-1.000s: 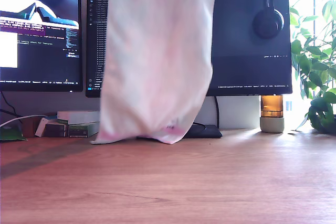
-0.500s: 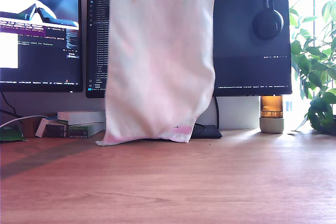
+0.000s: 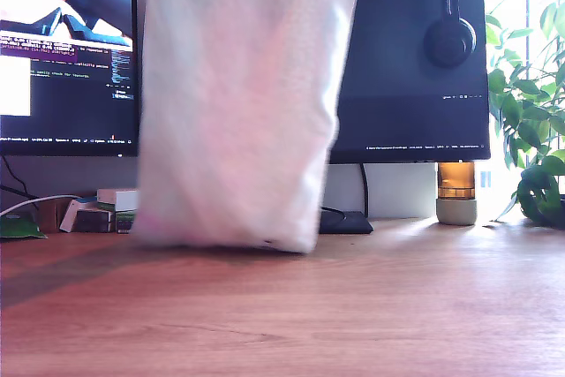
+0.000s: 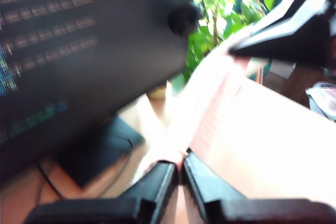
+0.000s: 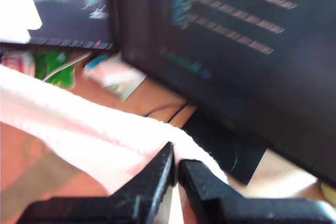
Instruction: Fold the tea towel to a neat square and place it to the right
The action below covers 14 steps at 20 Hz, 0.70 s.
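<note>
The tea towel (image 3: 238, 103), pale pink and white, hangs as a wide sheet in front of the monitors in the exterior view. Its blurred lower edge is just above the wooden desk (image 3: 371, 306). The grippers are above that view's top edge and do not show there. In the first wrist view my first gripper (image 4: 181, 157) is shut on a pinched edge of the towel (image 4: 262, 129). The cloth stretches away to a dark gripper body (image 4: 294, 30) at its far corner. In the second wrist view my second gripper (image 5: 176, 155) is shut on a fold of the towel (image 5: 79, 124).
Two monitors stand at the back, with headphones (image 3: 450, 37) hung on the one at the exterior view's right. A plant (image 3: 530, 121) and an amber jar (image 3: 457, 192) stand at that view's right. Small boxes (image 3: 97, 209) and a black pad (image 3: 344, 221) lie under the monitors.
The hanging towel has swung toward the exterior view's left and looks wider. Its lower edge now hangs straighter and slightly lower.
</note>
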### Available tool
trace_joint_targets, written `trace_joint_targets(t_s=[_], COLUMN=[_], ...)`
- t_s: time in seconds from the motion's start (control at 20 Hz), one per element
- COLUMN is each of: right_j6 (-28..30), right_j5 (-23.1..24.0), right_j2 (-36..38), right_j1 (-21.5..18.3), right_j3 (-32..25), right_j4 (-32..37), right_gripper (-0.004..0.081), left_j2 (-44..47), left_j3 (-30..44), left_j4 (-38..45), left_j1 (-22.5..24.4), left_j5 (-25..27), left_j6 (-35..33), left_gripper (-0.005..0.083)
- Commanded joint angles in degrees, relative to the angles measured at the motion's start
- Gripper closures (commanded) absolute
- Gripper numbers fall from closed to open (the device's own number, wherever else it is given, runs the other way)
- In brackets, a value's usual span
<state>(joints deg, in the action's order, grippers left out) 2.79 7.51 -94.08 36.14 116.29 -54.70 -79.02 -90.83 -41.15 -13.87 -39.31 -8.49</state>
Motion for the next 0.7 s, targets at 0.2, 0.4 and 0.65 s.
trace_joint_targets(t_s=[0.2,0.4,0.65], right_j6=[-1.5,-2.8,-6.0], right_j5=[2.1,2.3,3.6], right_j2=[0.4,2.1,11.5], right_j1=[1.6,4.1,5.7], right_j3=[-1.9,-7.1,-23.5], right_j4=[-7.2,-7.5,-3.1], right_gripper=[0.0783,0.0782,0.0783], left_j2=[11.9,17.7,26.0], left_j3=[20.8,27.9,37.1], left_j4=[4.1,3.9,3.9], left_j1=[2.0,2.1,2.1], left_j5=[2.0,1.9,1.8], left_j6=[-0.5,-0.2,2.2], left_gripper=[0.0795,0.0795,0.0795])
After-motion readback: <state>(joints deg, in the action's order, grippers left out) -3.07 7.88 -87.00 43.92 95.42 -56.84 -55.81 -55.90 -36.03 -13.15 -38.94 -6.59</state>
